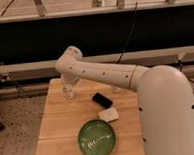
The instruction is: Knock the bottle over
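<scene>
The bottle (pixel 67 90) stands upright near the far left corner of the table (pixel 56 130), a small clear thing with a narrow top. The claw (pixel 69 79) hangs right above it at the end of the white arm (pixel 105 74), close over the bottle's top, and whether the two touch cannot be told. The claw itself is mostly lost behind the arm's bent wrist, so how it stands cannot be told either. The arm reaches in from the right, its thick rounded body filling the lower right of the view and covering the right side of the table. The table is of pale wood boards. A flat black phone (pixel 102 99) lies near the middle, well to the right of the bottle. Just in front of it sits a small white pad (pixel 108 115), and nearer still a green bowl (pixel 97 138) rests close to the front edge. Behind the table runs a low pale ledge (pixel 24 68) with a dark wall panel (pixel 47 39) above it, and a black cable (pixel 129 32) hangs down across that panel. The floor (pixel 16 130) to the left is speckled and light.
</scene>
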